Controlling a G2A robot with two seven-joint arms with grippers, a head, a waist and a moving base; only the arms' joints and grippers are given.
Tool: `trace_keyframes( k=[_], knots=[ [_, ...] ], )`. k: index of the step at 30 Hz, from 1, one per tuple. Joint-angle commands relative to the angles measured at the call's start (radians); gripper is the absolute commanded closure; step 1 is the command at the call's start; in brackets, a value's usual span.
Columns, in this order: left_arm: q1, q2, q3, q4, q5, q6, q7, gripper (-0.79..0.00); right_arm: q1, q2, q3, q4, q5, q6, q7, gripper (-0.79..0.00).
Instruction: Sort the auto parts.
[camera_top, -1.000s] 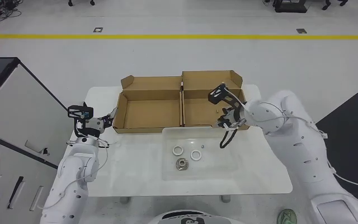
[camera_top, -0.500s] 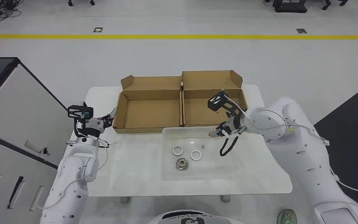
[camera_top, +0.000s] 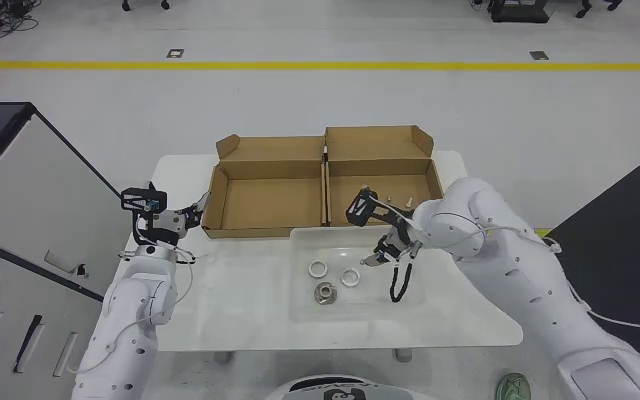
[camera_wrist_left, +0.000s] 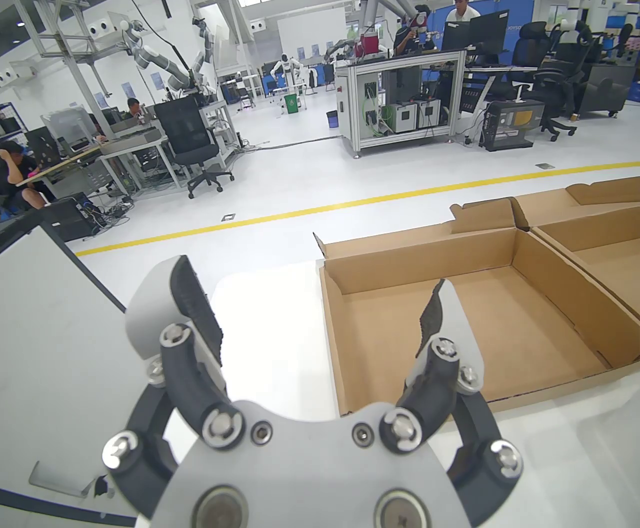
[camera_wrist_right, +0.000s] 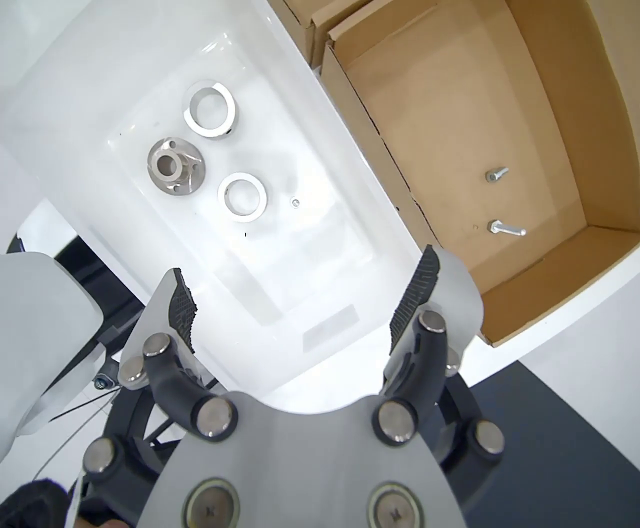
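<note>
Two metal rings, the left ring (camera_wrist_right: 210, 107) and the right ring (camera_wrist_right: 242, 196), lie flat in the clear tray (camera_top: 330, 308) at the near middle of the table (camera_top: 240, 300). A flanged hub (camera_wrist_right: 175, 166) sits just near of them and a small nut (camera_wrist_right: 296, 202) just right of the right ring, none of them touching. In the right cardboard box (camera_wrist_right: 450, 100), on the far side of the tray, we see a short bolt (camera_wrist_right: 496, 174) and a longer bolt (camera_wrist_right: 506, 229) lying apart on its floor, toward its right end. We judge that the fasteners are partly sorted: two bolts are in their box, while the nut, both rings and the hub are left to move. We take the left cardboard box (camera_top: 270, 205) to be meant for some of them.

The right pincer (camera_wrist_right: 302, 272) hangs over the right part of the tray, spread wide and gripping nothing, with the nut the closest part to it. The left pincer (camera_wrist_left: 310, 280) sits off the left end of the left cardboard box, also spread and carrying nothing, well apart from the tray
</note>
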Motion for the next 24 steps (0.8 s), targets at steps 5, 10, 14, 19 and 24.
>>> trace_keyframes(
  k=[5, 10, 14, 19, 24],
  knots=[
    [0.000, 0.000, 0.000, 0.000, 0.000, 0.000, 0.000, -0.785, 0.120, 0.025, -0.144, 0.030, 0.092, 0.004, 0.000, -0.785],
    [0.000, 0.000, 0.000, 0.000, 0.000, 0.000, 0.000, -0.785, 0.231, 0.040, -0.289, 0.089, 0.172, 0.015, 0.000, -0.785],
    [0.000, 0.000, 0.000, 0.000, 0.000, 0.000, 0.000, -0.785, 0.302, 0.041, -0.380, 0.135, 0.232, 0.031, 0.000, -0.668],
    [0.000, 0.000, 0.000, 0.000, 0.000, 0.000, 0.000, -0.785, 0.356, 0.031, -0.463, 0.180, 0.280, 0.038, 0.000, -0.526],
    [0.000, 0.000, 0.000, 0.000, 0.000, 0.000, 0.000, -0.785, 0.389, 0.011, -0.531, 0.233, 0.297, 0.033, 0.000, -0.406]
  ],
)
